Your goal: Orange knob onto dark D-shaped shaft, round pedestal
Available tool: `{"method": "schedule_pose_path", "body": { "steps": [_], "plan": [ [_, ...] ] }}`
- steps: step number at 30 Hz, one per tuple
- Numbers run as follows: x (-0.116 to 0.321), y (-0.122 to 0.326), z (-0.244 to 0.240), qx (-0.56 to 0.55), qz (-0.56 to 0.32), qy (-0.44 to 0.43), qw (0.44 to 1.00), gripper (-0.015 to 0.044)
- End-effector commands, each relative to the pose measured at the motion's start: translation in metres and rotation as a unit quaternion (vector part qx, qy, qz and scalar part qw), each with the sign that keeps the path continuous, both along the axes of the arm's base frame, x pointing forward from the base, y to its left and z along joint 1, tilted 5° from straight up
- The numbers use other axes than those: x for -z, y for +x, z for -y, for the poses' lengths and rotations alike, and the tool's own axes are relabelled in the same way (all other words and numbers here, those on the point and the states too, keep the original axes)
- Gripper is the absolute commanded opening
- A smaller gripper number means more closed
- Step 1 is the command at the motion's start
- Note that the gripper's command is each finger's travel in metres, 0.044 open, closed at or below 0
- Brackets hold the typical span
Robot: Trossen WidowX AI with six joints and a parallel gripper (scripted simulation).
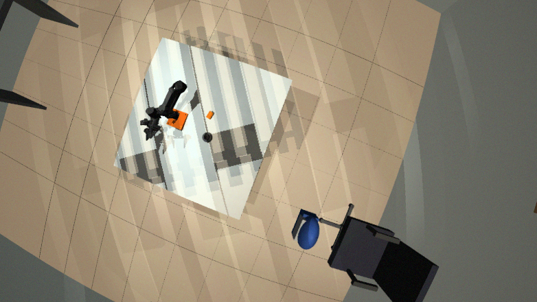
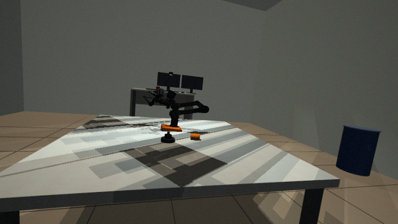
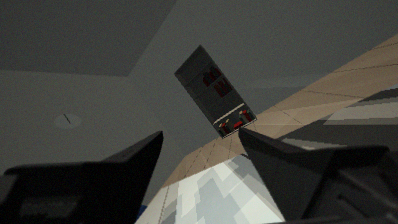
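The orange knob (image 1: 210, 114) (image 2: 195, 136) appears to lie on its side on the table, apart from the pedestal. The round dark pedestal (image 1: 203, 140) (image 2: 167, 140) stands on the table with its dark shaft (image 2: 168, 134) upright and bare. The shaft's flat side cannot be made out. My gripper (image 3: 201, 133) is open, with nothing between its fingers. It is raised above the table on the far side of the arm's base from the camera in the exterior view, well away from both knob and pedestal. Neither knob nor pedestal shows in the wrist view.
The arm's orange base plate (image 1: 181, 121) (image 2: 175, 129) is near the pedestal and knob. The table (image 1: 233, 206) (image 2: 83, 180) has striped light and dark patches. A desk with two monitors stands behind the arm in the exterior view. A blue bin (image 2: 357, 150) and an office chair (image 1: 360, 248) are off the table.
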State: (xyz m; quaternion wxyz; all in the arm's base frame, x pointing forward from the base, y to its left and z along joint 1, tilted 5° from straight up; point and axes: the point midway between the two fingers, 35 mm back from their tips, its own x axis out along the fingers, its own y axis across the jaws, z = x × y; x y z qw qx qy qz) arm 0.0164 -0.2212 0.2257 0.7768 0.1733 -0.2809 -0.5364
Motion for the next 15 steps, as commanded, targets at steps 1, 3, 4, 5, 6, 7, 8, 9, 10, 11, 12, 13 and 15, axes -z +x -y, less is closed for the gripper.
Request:
{"method": "schedule_pose_path", "body": {
  "steps": [1,3,4,5,6,7,8,9,10,11,12,13,15],
  "plan": [
    [0.0,0.001,0.001,-0.002,-0.002,0.002,1.0,0.0426],
    [0.0,0.012,0.007,-0.021,-0.017,0.022,0.999,0.044],
    [0.0,0.021,0.011,-0.036,-0.03,0.036,0.998,0.044],
    [0.0,0.03,0.014,-0.051,-0.044,0.05,0.996,0.044],
    [0.001,0.039,0.017,-0.067,-0.06,0.064,0.994,0.044],
    [0.002,0.049,0.02,-0.083,-0.076,0.076,0.991,0.044],
    [0.003,0.06,0.022,-0.1,-0.094,0.089,0.987,0.044],
    [0.004,0.07,0.024,-0.117,-0.113,0.1,0.982,0.044],
    [0.006,0.081,0.025,-0.135,-0.133,0.111,0.976,0.044],
    [0.008,0.093,0.025,-0.153,-0.154,0.121,0.969,0.044],
    [0.01,0.104,0.024,-0.172,-0.175,0.13,0.961,0.044],
    [0.012,0.116,0.023,-0.191,-0.198,0.138,0.951,0.044],
    [0.017,0.139,0.019,-0.23,-0.245,0.15,0.93,0.044]
  ]
}}
